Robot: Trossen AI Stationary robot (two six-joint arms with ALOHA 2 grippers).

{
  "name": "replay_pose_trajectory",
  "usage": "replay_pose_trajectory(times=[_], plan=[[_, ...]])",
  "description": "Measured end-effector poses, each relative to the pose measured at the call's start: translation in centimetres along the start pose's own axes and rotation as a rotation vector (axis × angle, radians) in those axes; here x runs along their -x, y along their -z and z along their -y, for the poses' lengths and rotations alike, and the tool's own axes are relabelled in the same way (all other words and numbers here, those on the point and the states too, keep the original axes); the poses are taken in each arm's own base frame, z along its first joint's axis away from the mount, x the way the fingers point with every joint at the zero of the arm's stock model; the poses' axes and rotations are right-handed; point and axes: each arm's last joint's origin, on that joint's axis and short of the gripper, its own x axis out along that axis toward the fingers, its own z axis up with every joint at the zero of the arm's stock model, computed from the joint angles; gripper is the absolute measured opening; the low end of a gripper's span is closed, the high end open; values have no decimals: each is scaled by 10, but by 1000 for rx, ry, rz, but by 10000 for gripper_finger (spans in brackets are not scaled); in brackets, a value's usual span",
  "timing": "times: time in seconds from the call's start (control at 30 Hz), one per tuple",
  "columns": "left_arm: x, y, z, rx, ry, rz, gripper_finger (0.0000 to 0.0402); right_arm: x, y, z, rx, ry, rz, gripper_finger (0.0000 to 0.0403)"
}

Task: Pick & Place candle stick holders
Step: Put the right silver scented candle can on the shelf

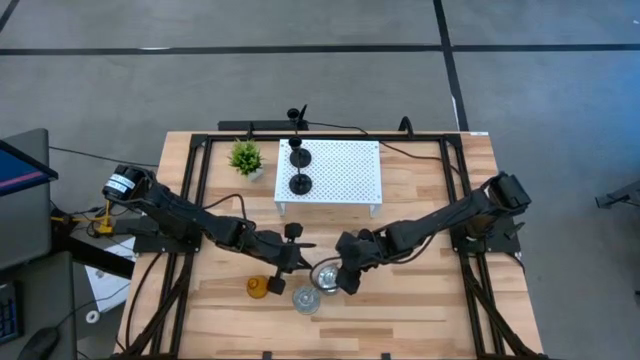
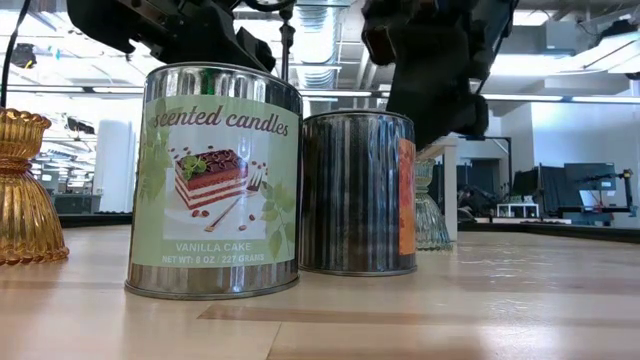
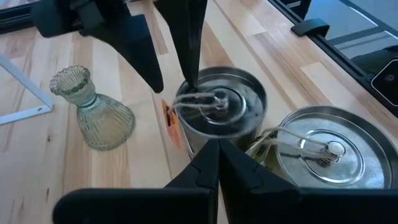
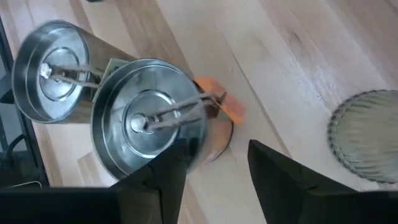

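Note:
Two metal candle tins stand side by side near the table's front middle: one with an orange label (image 3: 219,106) and one with a green "scented candles" label (image 2: 213,180). My right gripper (image 4: 217,149) slants down over the orange-labelled tin (image 4: 146,118), open. One finger is over the tin's rim and the other is outside its wall. My left gripper (image 3: 217,149) hangs shut just above and beside both tins, touching nothing. A greyish ribbed bell-shaped holder (image 3: 93,115) stands on its wide base beside the tins. An amber holder (image 1: 258,287) stands to their left. My right gripper straddles the orange-labelled tin's wall from above, slanting in from the table's right. One fingertip (image 3: 190,74) is at the tin's rim (image 3: 186,93), and the other finger (image 3: 146,59) stands outside the wall with a gap. Whether either finger touches the tin, I cannot tell. The tin stands upright on the table.
The white perforated stand (image 1: 345,175) sits at the table's far middle with two black slim sticks (image 1: 299,170) on its left part. A small green plant (image 1: 245,157) is left of it. Bare wood (image 1: 430,300) lies toward the near right.

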Motion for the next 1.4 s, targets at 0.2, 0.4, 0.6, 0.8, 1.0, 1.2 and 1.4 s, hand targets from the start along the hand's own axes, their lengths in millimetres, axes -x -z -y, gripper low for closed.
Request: replay_pose_trajectory(times=[0.2, 0.4, 0.6, 0.8, 1.0, 1.2, 1.4], plan=[[0, 0, 0, 0, 0, -1, 5, -11, 1, -2, 0, -12, -18, 160], [0, 0, 0, 0, 0, -1, 5, -12, 1, -2, 4, -17, -19, 122], [0, 0, 0, 0, 0, -1, 5, -12, 1, -1, 16, -14, -27, 36], [0, 0, 0, 0, 0, -1, 5, -13, 2, -1, 47, -10, -31, 9], [0, 0, 0, 0, 0, -1, 5, -9, 2, 0, 65, -8, -25, 2], [0, 0, 0, 0, 0, -1, 5, 3, 2, 3, 73, 9, -23, 1], [0, 0, 0, 0, 0, -1, 5, 19, 0, 5, 73, 34, 11, 0]])
